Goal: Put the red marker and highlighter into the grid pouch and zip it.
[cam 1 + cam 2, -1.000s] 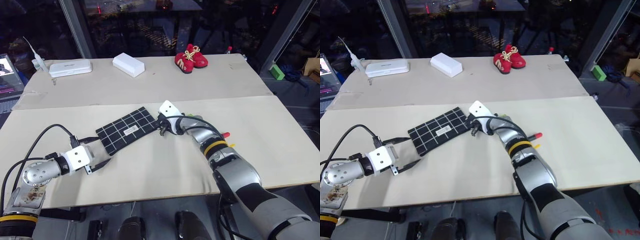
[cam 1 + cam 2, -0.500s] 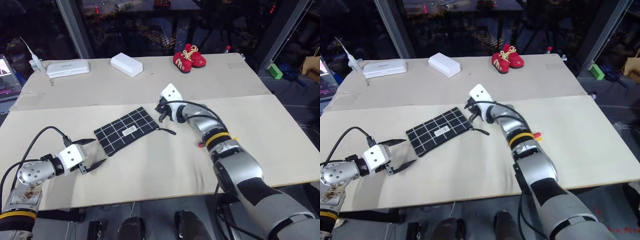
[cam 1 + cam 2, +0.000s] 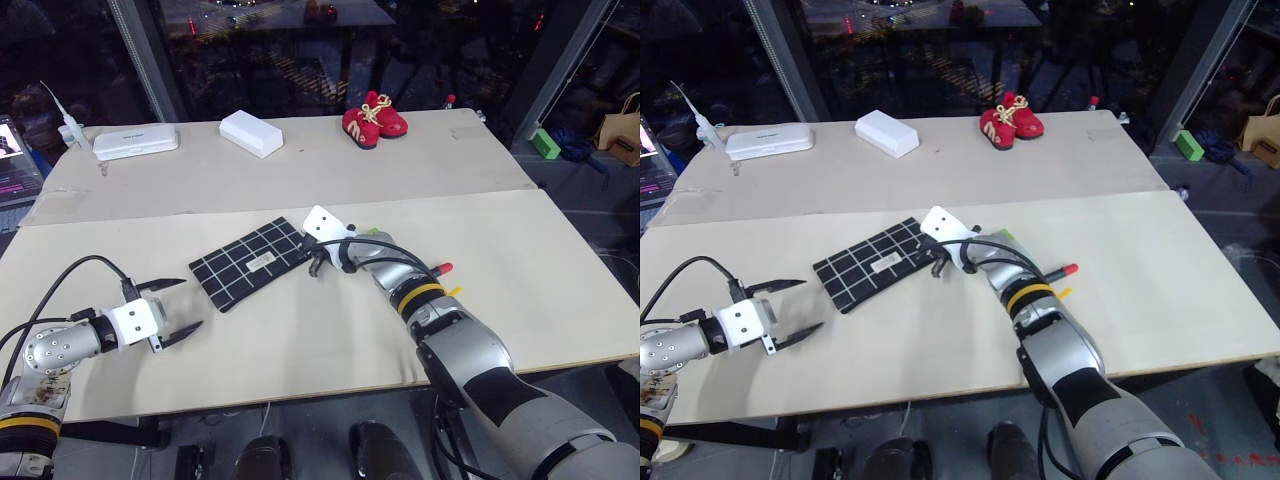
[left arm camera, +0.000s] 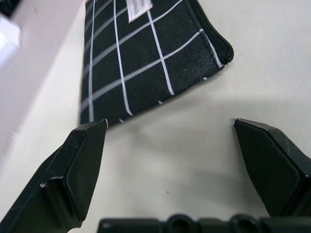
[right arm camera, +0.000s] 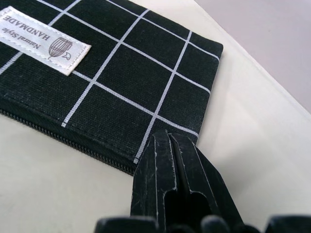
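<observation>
The grid pouch [image 3: 252, 263] lies flat on the table [image 3: 520, 260], its white label facing up. My right tool [image 3: 316, 263] has its fingers pressed together at the pouch's right-hand zipper corner. From the right wrist view the fingertips cover that corner, so I cannot tell whether they pinch the pull cord or just rest at the edge; the cord itself is hidden from me.

My left tool [image 3: 176, 306] hangs low over the table near the pouch's left end, fingers spread wide with nothing between them. In the left wrist view the pouch corner sits just beyond the fingertips, apart from them.

The red marker [image 3: 1062, 270] peeks out from behind my right forearm: I make out only its red tip, the rest blocked by the arm. A sliver of yellow-green [image 3: 1065, 293] shows just beside it, too small to identify.

Well apart at the far side of the table sit two white boxes [image 3: 252, 132] and a pair of red baby shoes [image 3: 374, 119].
</observation>
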